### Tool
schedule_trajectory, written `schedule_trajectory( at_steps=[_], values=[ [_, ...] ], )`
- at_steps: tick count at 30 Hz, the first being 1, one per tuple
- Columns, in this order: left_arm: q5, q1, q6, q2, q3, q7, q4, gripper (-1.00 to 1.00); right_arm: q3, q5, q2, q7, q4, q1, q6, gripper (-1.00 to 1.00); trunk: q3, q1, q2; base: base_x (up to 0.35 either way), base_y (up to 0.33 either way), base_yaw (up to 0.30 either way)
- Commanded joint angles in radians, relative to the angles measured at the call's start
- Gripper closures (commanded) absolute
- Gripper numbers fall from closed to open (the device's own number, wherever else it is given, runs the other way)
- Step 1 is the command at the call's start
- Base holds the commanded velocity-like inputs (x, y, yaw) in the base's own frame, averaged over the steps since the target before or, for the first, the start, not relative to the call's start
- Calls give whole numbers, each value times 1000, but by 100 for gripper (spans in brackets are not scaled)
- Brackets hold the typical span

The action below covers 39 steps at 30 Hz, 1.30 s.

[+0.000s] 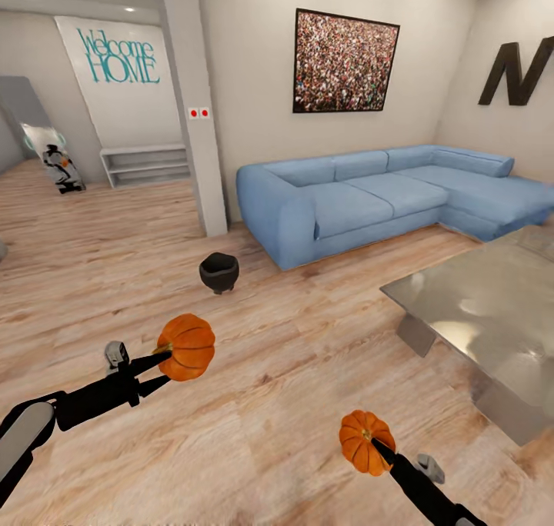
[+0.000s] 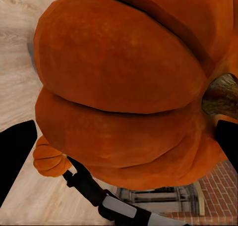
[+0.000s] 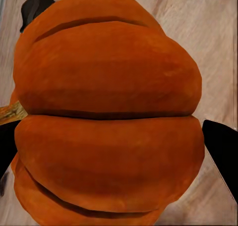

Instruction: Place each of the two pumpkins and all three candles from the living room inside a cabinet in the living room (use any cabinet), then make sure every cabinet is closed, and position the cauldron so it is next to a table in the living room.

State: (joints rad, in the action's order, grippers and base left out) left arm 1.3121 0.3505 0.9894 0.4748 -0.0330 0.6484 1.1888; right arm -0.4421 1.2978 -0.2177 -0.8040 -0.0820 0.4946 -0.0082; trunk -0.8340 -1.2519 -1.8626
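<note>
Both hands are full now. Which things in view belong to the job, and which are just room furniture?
Job things:
left gripper holding larger pumpkin
right gripper holding smaller pumpkin
cauldron on the floor
table

Just there:
sofa
picture
shelf

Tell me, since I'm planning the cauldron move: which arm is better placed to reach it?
Left, probably. The cauldron stands on the floor ahead of the left gripper, nearer than the right gripper. But both are shut on pumpkins, the left pumpkin and right pumpkin, so neither is free.
</note>
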Motion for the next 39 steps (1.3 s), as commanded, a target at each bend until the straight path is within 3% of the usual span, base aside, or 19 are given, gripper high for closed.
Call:
schedule_trajectory(
  at_steps=[1,14,39],
  values=[
    [15,1,8,1,-1,4,0,100,-3,9,0,-3,0,1,-1,100,0,1,0,-312,0,-241],
    [13,1,8,1,-2,4,0,100,-3,10,0,-3,0,1,-1,100,14,1,0,-216,0,-241],
    [13,1,8,1,-2,4,-1,100,-2,9,0,-3,1,1,-1,100,39,1,0,-6,0,-241]
  ],
)
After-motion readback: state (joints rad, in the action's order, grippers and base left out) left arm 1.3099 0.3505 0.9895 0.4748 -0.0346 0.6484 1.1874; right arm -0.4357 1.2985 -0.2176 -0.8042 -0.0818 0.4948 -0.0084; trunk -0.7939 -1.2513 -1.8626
